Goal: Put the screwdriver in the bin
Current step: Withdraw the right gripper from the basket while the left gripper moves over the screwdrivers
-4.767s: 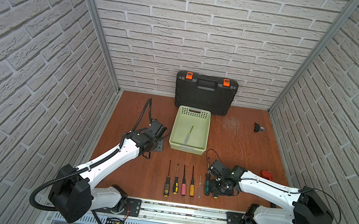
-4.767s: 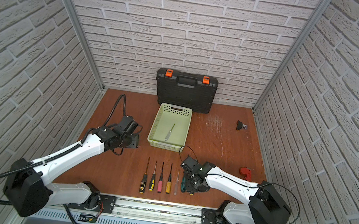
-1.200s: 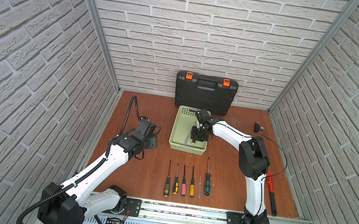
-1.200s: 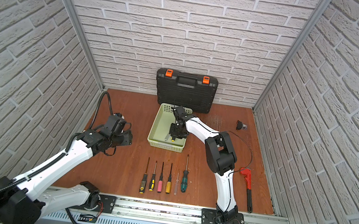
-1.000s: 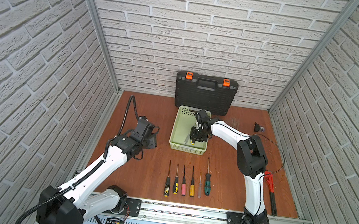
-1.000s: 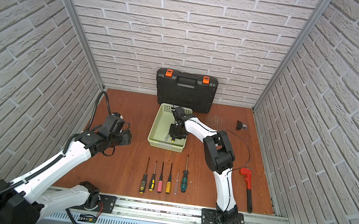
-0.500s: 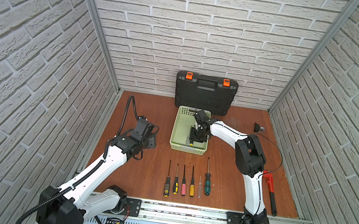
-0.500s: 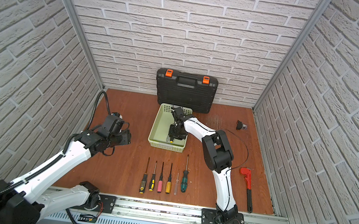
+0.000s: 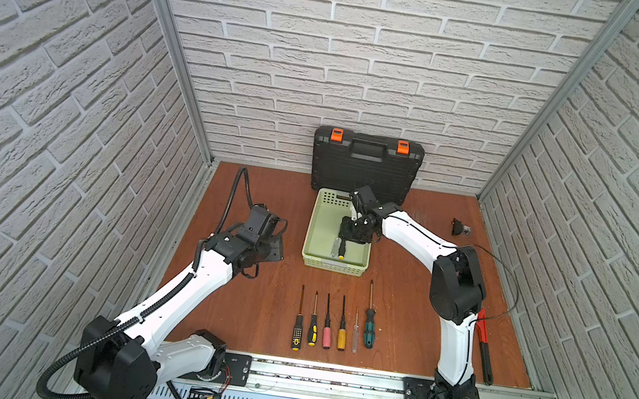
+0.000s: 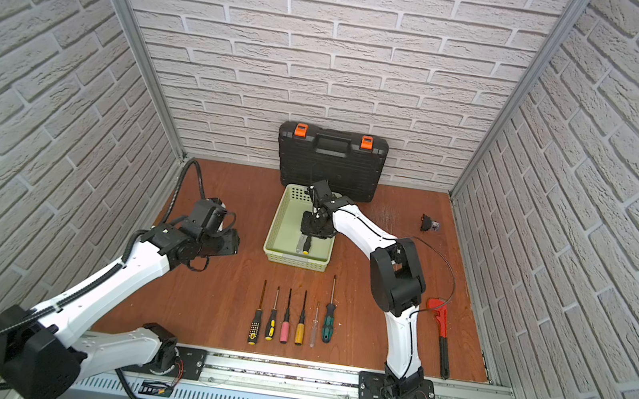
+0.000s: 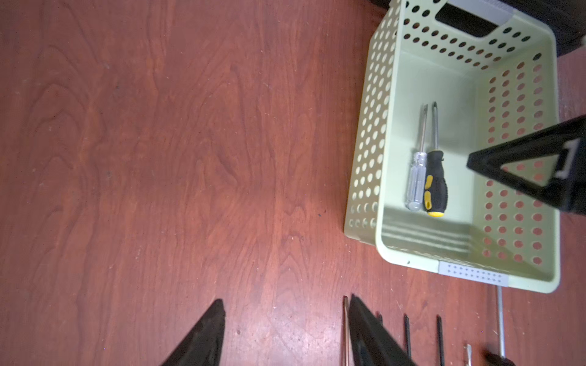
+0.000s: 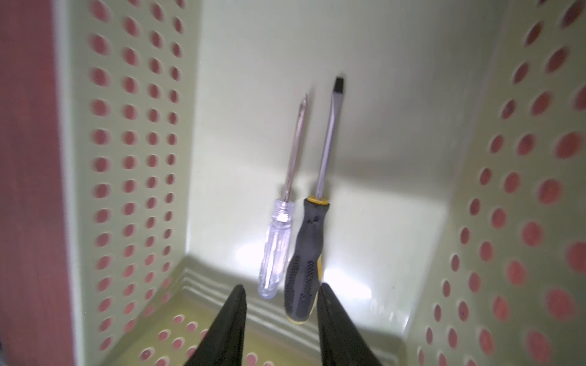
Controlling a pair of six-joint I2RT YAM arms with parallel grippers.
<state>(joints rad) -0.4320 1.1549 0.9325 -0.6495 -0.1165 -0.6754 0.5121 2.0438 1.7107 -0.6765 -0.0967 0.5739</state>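
The right end effector [image 12: 280, 317] hangs inside the bin [image 9: 315, 233], its two dark fingers parted and gripping nothing. Just past its tips the black-and-yellow screwdriver [image 12: 306, 263] lies flat on the bin floor, free of the fingers, side by side and touching a clear-handled screwdriver [image 12: 276, 250]; both shafts point toward the bin's far end. In both top views the bin sits on the wooden worktop [image 9: 253, 309] just in front of the black toolcase [image 9: 366, 165]. The left end effector [image 11: 285, 332] hovers over bare worktop beside the bin, fingers spread, empty. Near the front rail lies a row of six more screwdrivers [image 9: 326, 323], and a red pipe wrench [image 10: 440, 334] lies off to the right.
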